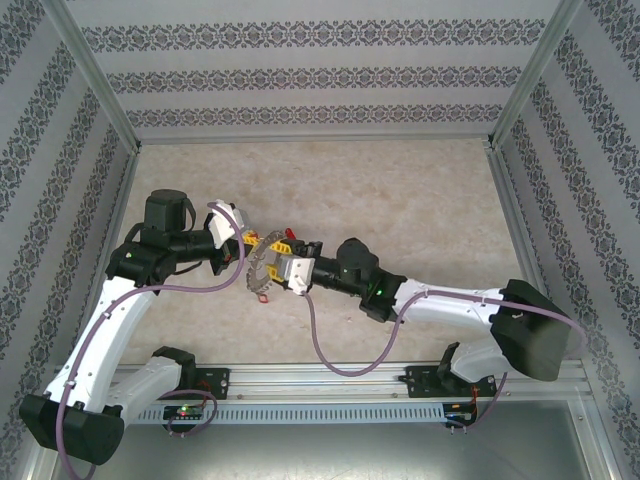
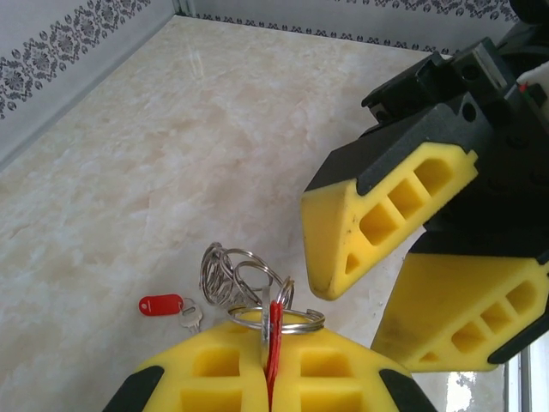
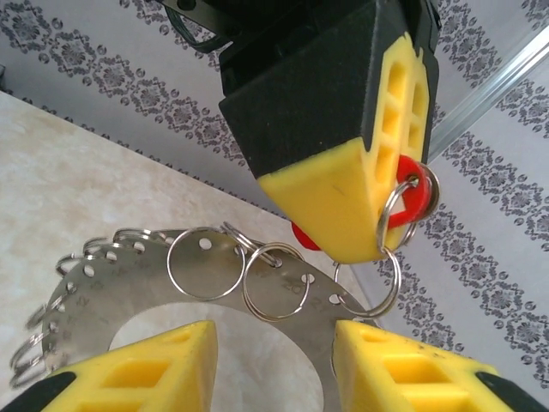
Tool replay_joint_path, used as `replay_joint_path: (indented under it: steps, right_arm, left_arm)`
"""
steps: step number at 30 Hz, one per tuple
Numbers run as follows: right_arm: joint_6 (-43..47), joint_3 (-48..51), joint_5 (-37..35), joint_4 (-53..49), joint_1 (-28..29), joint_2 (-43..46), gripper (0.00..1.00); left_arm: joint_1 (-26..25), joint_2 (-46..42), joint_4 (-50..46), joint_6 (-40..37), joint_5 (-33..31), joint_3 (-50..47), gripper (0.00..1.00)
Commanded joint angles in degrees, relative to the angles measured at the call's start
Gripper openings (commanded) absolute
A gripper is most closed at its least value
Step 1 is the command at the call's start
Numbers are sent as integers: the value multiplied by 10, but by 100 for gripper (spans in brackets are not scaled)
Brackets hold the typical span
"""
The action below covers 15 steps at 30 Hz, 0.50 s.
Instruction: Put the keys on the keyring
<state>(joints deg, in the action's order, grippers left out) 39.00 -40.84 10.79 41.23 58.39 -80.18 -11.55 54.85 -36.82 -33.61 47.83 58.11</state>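
The keyring (image 3: 86,287) is a flat silver ring-shaped plate with holes, carrying several split rings along its edge (image 2: 225,273). It hangs between the two grippers (image 1: 262,270). My left gripper (image 2: 271,343) is shut on a red-headed key (image 2: 275,313). That key (image 3: 412,209) carries a split ring, and a second split ring reaches a hole at the plate's edge. My right gripper (image 3: 274,343) has its yellow fingers (image 2: 377,215) apart. The plate lies just beyond them and nothing is pinched in the gap. Another red key (image 2: 161,305) lies loose on the table.
The beige marble-patterned table (image 1: 400,200) stretches away behind the grippers, closed in by patterned walls (image 1: 300,80) on three sides. Both grippers (image 1: 252,243) (image 1: 280,268) meet left of centre. Purple cables (image 1: 320,345) loop from the arms near the front rail.
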Motion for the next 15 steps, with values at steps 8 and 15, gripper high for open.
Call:
replay_joint_path:
  steps: [8,15]
  right_arm:
    - [50,-14,-75,87,29,-58,39]
    - [50,-12,-111,144,37,-76,34]
  left_arm:
    - [2,-10,25,26,20,17,0]
    - [2,-4,26,28,20,17,0]
